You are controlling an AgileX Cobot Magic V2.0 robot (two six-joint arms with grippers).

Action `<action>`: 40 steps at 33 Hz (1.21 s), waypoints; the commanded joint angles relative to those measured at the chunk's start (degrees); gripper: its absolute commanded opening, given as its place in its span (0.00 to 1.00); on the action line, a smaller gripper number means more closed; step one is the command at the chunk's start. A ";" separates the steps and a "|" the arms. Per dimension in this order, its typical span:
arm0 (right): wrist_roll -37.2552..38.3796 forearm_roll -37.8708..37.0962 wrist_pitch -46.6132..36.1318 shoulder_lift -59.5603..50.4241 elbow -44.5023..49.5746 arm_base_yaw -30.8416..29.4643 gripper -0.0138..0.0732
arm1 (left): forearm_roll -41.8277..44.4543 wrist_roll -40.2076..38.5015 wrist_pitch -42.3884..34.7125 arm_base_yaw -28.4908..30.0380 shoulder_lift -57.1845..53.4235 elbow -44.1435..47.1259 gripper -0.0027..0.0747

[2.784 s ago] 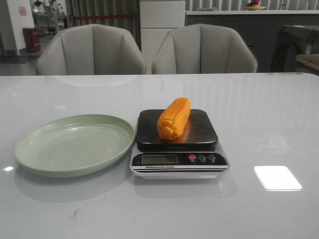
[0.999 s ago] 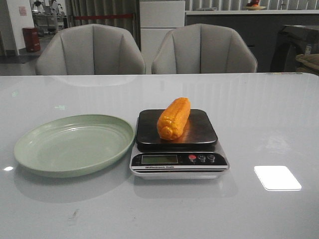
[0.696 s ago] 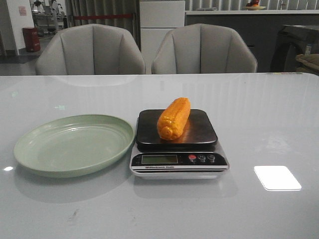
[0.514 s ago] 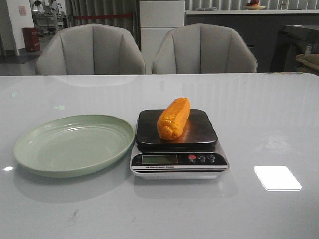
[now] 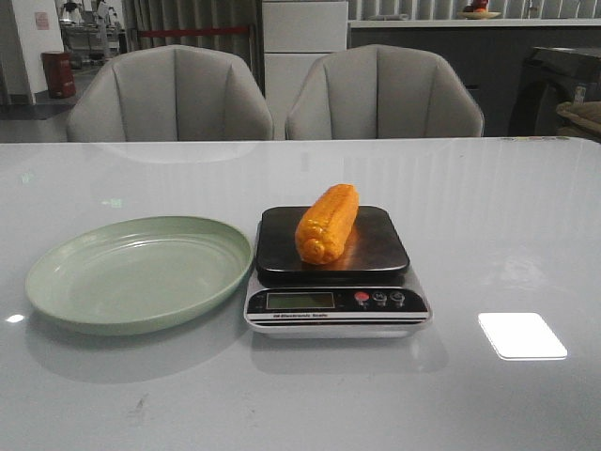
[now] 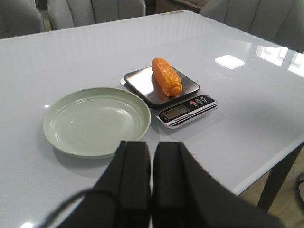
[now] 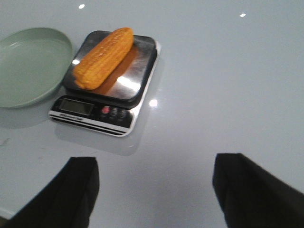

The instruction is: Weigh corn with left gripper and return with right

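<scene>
Weighing looks done: the corn (image 5: 328,224) lies on the scale (image 5: 336,272), frame centre. Left hand (image 6: 152,178) closed and empty; right hand (image 7: 156,192) spread wide, next to reach and grasp it.

Pretty dim overall, kinda grey and flat. The glossy surface (image 5: 488,235) throws back a bright rectangular patch of glare (image 5: 522,335) in the front view, plus small light dots in the right wrist view. Soft shadows sit under the plate (image 5: 141,272) and scale (image 5: 336,272). The right wrist view looks blurry.
</scene>
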 commanded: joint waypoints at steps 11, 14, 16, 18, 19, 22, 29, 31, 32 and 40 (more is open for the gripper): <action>4.08 3.83 2.48 24.35 -22.47 11.20 0.84 | -0.47 -0.14 -4.04 -0.26 0.20 -1.26 0.18; 6.59 2.95 3.51 30.68 -27.14 12.22 0.84 | -0.47 -0.14 -4.04 -0.26 0.20 -1.26 0.18; 9.09 1.60 4.21 34.57 -30.59 12.70 0.84 | -0.47 -0.14 -4.04 -0.26 0.20 -1.26 0.18; 11.83 -0.25 5.23 38.24 -33.22 12.96 0.84 | -0.47 -0.14 -4.04 -0.26 0.20 -1.26 0.18; 13.30 -1.11 6.05 39.80 -34.51 13.11 0.84 | -0.47 -0.14 -4.04 -0.26 0.20 -1.26 0.18; 18.53 -3.42 8.32 44.77 -39.11 13.22 0.84 | -0.47 -0.14 -4.04 -0.26 0.20 -1.26 0.18; 27.70 -5.88 12.62 54.19 -48.07 13.22 0.84 | -0.47 -0.14 -4.04 -0.26 0.20 -1.26 0.18; 29.71 -6.36 14.26 56.96 -50.47 13.29 0.84 | -0.47 -0.14 -4.04 -0.26 0.20 -1.26 0.18; 30.60 -6.60 15.27 58.14 -51.93 13.43 0.84 | -0.47 -0.14 -4.04 -0.26 0.20 -1.26 0.18; 35.47 -10.58 22.82 67.33 -60.91 14.76 0.84 | -0.47 -0.14 -4.04 -0.26 0.20 -1.26 0.18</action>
